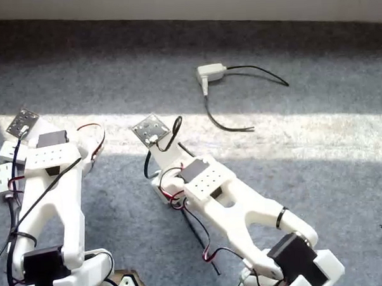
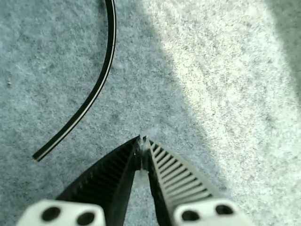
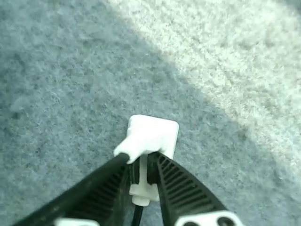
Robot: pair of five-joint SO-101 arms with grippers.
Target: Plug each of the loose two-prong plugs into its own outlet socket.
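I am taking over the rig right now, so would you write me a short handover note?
Left gripper: shut, nothing seen at its tips, over the carpet near a loose black cable.
Right gripper: shut on a white plug, over the carpet.
A white connector block lies farther out; I cannot tell whether it is a plug, a socket or a mated pair.
Done: one plug is gripped.
Left: check that it is fully seated in its socket. It looks inserted already.
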